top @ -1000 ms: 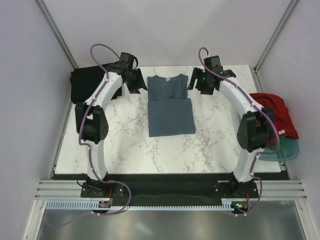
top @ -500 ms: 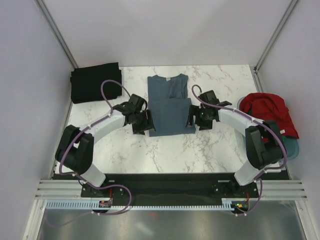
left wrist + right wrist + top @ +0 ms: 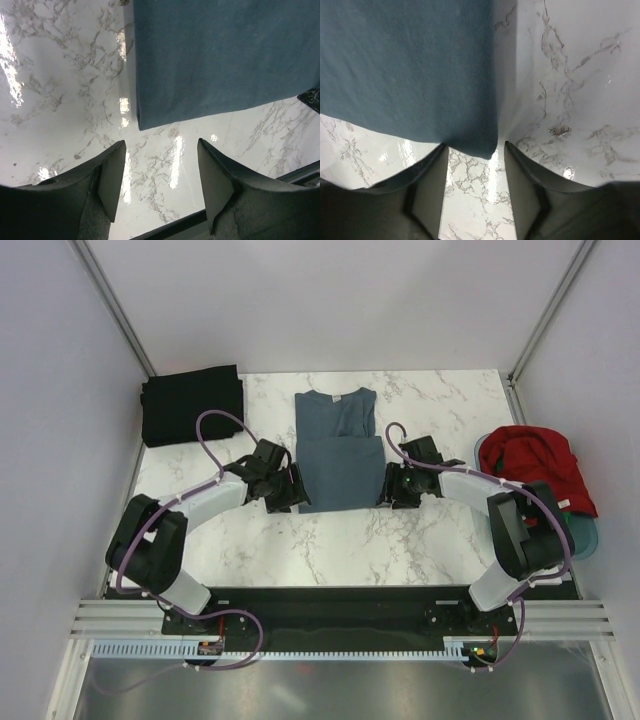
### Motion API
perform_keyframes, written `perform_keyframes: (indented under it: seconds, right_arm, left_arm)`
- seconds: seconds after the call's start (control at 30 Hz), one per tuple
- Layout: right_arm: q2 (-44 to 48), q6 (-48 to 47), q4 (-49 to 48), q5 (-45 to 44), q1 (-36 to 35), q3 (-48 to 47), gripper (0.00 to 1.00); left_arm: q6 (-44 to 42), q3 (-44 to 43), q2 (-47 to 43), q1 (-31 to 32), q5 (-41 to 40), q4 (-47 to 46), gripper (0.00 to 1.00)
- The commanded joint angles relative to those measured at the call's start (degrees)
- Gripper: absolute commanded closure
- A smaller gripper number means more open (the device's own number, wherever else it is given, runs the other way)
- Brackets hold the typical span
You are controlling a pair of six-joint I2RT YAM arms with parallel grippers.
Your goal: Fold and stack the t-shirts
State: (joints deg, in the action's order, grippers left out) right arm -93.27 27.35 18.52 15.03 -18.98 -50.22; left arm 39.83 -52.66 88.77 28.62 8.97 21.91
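The black tee [image 3: 192, 406] sits folded left of the half-folded blue-grey tee [image 3: 340, 455], red tee [image 3: 535, 462] crumpled to its right; left pincer [image 3: 160, 150] and right pincer [image 3: 475, 148] are partly open, empty.

**Covered and cropped parts**
From above, the side edges of the blue-grey t-shirt [image 3: 340, 470] are partly covered by the left gripper [image 3: 296, 492] and the right gripper [image 3: 390, 485]. The tub [image 3: 587, 536] is largely hidden under the red t-shirt [image 3: 532, 462]. In both wrist views the blue-grey t-shirt is cut off by the upper edge.
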Motion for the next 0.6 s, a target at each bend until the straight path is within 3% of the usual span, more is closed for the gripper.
perform_keyframes:
  seconds: [0.0,0.13,0.37,0.57]
  right_arm:
    - [-1.7,-1.3,-3.1,0.1,1.0,1.7,0.45]
    - [-2.1,-1.5,-4.2,1.0,1.4,2.5,0.62]
    - [-2.7,-1.8,-5.0,2.5,1.8,2.8,0.71]
    - [-3.6,-1.8,-5.5,3.3,1.8,2.8,0.76]
  left_arm:
    - [2.0,1.7,-1.2,0.1,-2.5,-3.7,0.34]
    - [2.3,3.6,-0.3,0.1,-2.8,-6.1,0.36]
    - [3.0,6.2,1.3,0.1,-2.3,-11.2,0.39]
    - [4.1,8.0,2.8,0.1,-1.9,-14.3,0.49]
